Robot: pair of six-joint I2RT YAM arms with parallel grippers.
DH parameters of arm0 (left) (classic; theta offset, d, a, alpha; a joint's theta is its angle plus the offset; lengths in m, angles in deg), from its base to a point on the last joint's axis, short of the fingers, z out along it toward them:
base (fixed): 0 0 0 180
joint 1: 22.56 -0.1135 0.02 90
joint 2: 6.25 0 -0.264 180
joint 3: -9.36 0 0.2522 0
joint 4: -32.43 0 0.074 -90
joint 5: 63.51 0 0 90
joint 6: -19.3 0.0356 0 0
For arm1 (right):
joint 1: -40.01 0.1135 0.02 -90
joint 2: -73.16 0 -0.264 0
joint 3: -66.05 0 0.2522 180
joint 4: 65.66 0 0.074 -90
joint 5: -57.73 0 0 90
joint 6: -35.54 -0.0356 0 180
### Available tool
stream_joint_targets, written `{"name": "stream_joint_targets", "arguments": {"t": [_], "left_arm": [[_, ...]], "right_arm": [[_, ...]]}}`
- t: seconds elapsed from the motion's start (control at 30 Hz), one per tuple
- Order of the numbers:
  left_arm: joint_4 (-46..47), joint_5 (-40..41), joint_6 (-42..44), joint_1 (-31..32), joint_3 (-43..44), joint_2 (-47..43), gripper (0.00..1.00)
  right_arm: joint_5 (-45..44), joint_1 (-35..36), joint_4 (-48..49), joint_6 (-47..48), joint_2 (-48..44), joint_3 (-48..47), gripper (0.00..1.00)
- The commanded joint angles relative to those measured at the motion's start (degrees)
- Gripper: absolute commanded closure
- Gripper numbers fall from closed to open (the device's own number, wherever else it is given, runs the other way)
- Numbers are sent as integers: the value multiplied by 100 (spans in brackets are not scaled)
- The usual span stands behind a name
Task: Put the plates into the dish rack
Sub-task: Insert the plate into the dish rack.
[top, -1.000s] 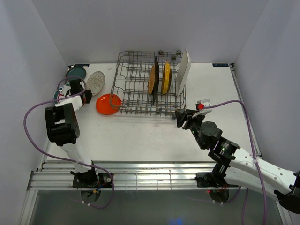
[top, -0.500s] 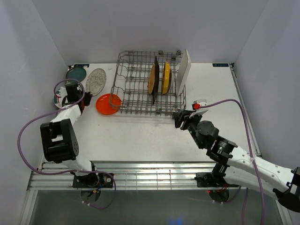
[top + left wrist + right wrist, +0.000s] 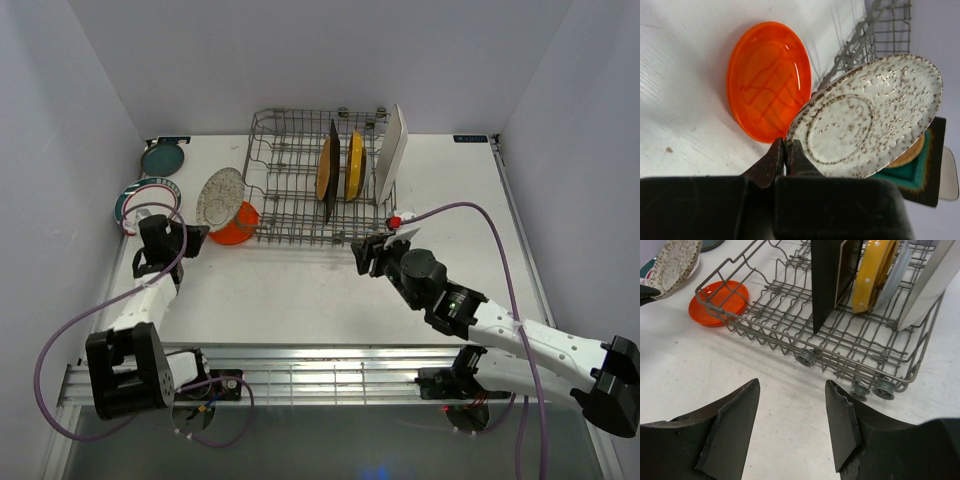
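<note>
My left gripper [image 3: 198,231] is shut on the near rim of the speckled grey plate [image 3: 220,196], holding it tilted in the air above the orange plate [image 3: 237,227]; the pinch shows in the left wrist view [image 3: 785,150], with the speckled plate [image 3: 870,115] over the orange plate [image 3: 769,80]. The dish rack [image 3: 285,205] holds a wood-tone plate [image 3: 322,168], a dark square plate [image 3: 333,172], a yellow plate [image 3: 355,165] and a white rectangle [image 3: 390,152], all on edge. My right gripper [image 3: 366,255] is open and empty in front of the rack [image 3: 792,425].
A teal plate [image 3: 162,158] and a white plate with teal rim [image 3: 143,194] lie at the far left by the wall. The rack's front rail stands on small wheels [image 3: 805,358]. A pale blue plate [image 3: 897,270] stands behind the yellow one.
My left gripper has lifted the speckled plate off the table and carried it right, over the orange plate. My right gripper has slid left along the rack's front.
</note>
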Motion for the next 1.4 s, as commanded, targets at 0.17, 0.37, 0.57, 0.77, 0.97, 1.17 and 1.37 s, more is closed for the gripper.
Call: {"name": "stream_joint_targets", "arguments": {"t": [0.17,0.37,0.57,0.77,0.97,1.17,1.37], "left_arm": [[476,-845,247,61,-1055,-1815,100],[273,-1232,432,70,-1600,-2984,100],[212,-1653,520,88,-1899,-3548,100],[370,-2023,503,96,-2145,-3705,100],[414,-2225,582,114,-2216,-3829,100],[493,-2374,608,158,-2207,-3864,100],[545,-2418,600,176,-2216,-3909,100]], "right_arm": [[1051,-17,567,-177,836,-713,40],[1763,-17,813,-309,1127,-906,40],[2361,-17,910,-432,1531,-1266,40],[2581,-17,840,-459,2067,-1811,40],[2687,-17,989,-555,2532,-2058,25],[2441,-43,981,-626,2867,-2444,25],[2423,-61,498,-626,3324,-3383,28]]}}
